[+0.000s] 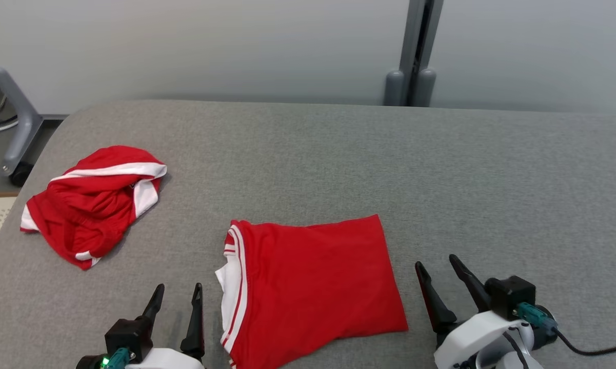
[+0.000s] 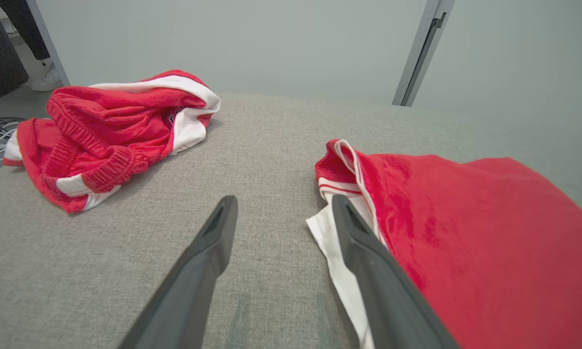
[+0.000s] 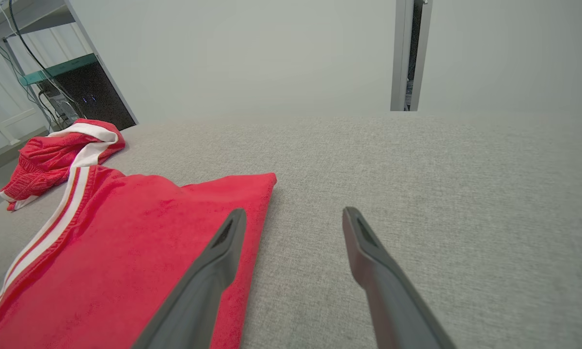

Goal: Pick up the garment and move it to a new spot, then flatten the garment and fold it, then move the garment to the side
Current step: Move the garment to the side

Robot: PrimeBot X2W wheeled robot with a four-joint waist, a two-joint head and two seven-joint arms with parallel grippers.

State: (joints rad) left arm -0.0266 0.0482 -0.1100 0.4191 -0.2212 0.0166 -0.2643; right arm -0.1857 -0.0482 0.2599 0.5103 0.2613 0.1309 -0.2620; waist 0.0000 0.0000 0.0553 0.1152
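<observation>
Folded red garment (image 1: 313, 287), a soft napped rectangle with white-striped trim on its left edge, lies flat on the grey woven table (image 1: 441, 169), left gripper (image 1: 178, 292) just left of it, right gripper (image 1: 435, 261) just right, both spread wide and empty; crumpled red-and-white shorts (image 1: 95, 202) lie well off to its far left.

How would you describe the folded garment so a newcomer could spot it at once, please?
On the grey table, look near the front edge, between the left claw and right claw. The folded garment lies there, a flat red rectangle with white stripes along its left edge. Unlike the crumpled garment at far left, it is smooth.
</observation>
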